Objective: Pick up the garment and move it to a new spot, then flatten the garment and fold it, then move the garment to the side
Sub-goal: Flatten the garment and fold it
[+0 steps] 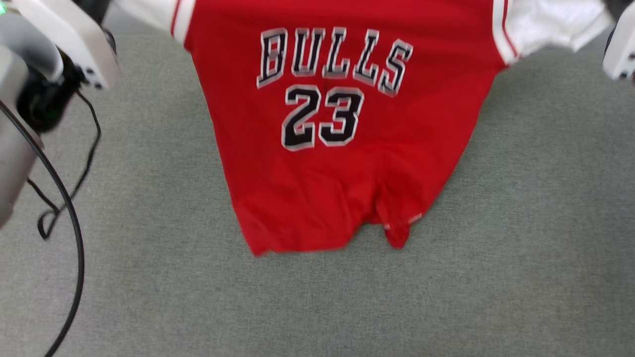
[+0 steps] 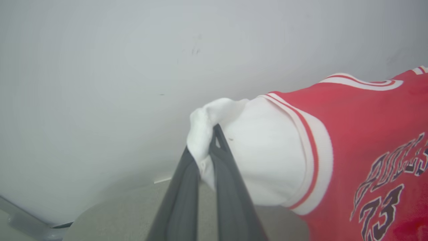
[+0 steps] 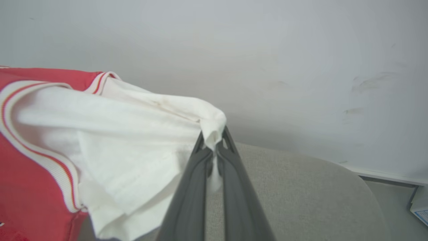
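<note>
The garment (image 1: pixel 337 163) is a red jersey with black "BULLS 23" lettering and white sleeves. It hangs spread by both sleeves, chest facing me. Its lower hem is bunched just over the grey table (image 1: pixel 521 248); whether it touches I cannot tell. In the left wrist view my left gripper (image 2: pixel 210 142) is shut on the tip of one white sleeve (image 2: pixel 260 150). My right gripper (image 3: pixel 213 139) is shut on the end of the other white sleeve (image 3: pixel 117 140), with cloth pinched between its dark fingers. Pale arm housings show at the upper left (image 1: pixel 64 39) and upper right (image 1: pixel 620 49) of the head view.
A black cable (image 1: pixel 74 223) loops over the table's left side. A pale wall (image 3: pixel 301 50) rises behind the table's rounded far edge (image 3: pixel 334 167). A white box (image 3: pixel 419 207) sits low beyond the table on the right, a metal bar (image 2: pixel 20 217) on the left.
</note>
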Tool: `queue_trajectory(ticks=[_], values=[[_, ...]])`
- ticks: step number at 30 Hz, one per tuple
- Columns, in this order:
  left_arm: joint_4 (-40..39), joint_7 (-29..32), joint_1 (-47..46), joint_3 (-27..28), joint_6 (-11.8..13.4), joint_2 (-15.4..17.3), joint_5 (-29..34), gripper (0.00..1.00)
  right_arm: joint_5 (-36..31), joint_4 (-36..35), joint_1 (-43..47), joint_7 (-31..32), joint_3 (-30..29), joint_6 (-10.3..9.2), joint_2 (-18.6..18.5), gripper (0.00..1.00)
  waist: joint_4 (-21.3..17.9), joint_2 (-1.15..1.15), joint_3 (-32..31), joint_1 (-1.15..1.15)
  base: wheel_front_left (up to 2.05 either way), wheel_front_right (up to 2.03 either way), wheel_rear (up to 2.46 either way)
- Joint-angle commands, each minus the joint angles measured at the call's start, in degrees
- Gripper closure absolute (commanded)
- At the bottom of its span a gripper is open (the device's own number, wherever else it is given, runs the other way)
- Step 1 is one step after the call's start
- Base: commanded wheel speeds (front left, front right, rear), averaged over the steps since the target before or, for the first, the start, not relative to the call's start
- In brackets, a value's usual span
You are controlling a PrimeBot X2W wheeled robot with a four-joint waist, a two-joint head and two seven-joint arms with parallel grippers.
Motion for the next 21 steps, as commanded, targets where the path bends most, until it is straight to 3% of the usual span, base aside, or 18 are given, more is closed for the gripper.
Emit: queue_trajectory(ticks=[1, 10, 21], values=[[0.68, -0.97, -3.01, 0.46, 0.36, -0.04, 1.19, 1.00, -0.17, -0.50, -3.04, -0.57, -0.36, -0.14, -0.29, 1.00, -0.57, 0.00, -0.65, 0.00, 0.00, 0.00, 0.00], [5.49, -4.88, -17.72, 1.46, 2.74, -2.56, 6.86, 1.00, -2.65, 0.02, -16.95, -2.55, -1.23, -0.14, 0.40, 1.00, -1.40, 0.00, -2.27, 0.00, 0.00, 0.00, 0.00], [12.49, -2.94, -28.50, -0.86, 1.16, -6.70, 9.93, 1.00, -8.00, 5.71, -28.62, -3.83, -2.19, -0.14, -0.47, 1.00, -0.77, 0.00, -2.99, 0.00, 0.00, 0.00, 0.00]])
